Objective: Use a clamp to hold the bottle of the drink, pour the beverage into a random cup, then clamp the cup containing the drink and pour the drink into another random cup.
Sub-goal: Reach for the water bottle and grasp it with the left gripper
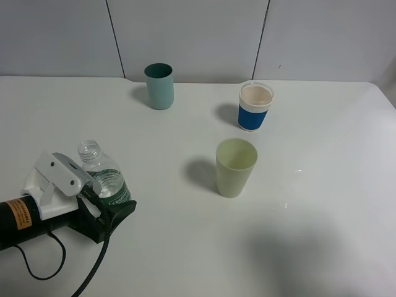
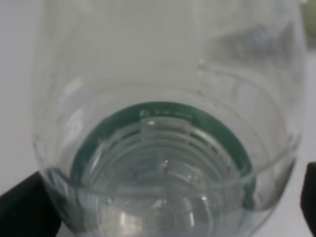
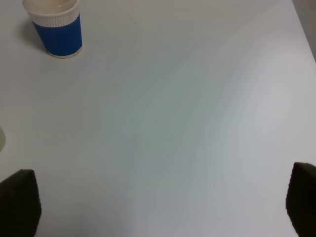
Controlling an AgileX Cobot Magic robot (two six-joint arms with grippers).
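At the far left of the bench (image 1: 185, 247) the left gripper (image 1: 104, 190) lies low on its black arm (image 1: 15, 223), with a black cable (image 1: 93, 269) looping off towards the front edge. Its jaws stand wide on either side of the bottle (image 1: 99, 168). The left wrist view shows one dark jaw tip against the bottle wall and the other just beside it, so I cannot tell if they press on it. The bottle is small, clear and ribbed, with a green label, and it stands upright on the bench. Clear liquid shows in its lower part, though the level is hard to read.

Further back and to the right stands the teal cup (image 1: 159, 86), upright and well apart from the bottle. Its inside is too dark to tell what it holds.

Near the middle of the bench stands the pale yellow-green cup (image 1: 236, 167), upright and on its own. Whether any clear liquid lies in it cannot be told.

Behind it and slightly to the right stands the white paper cup with a blue band (image 1: 255, 106), upright and apart from the other two cups. Its inside looks pale.

A few small glints (image 1: 297, 171) dot the bench to the right of the yellow-green cup.

The right gripper (image 3: 158, 207) hangs above bare bench with its jaws spread wide and nothing between them, well apart from the blue-banded cup.
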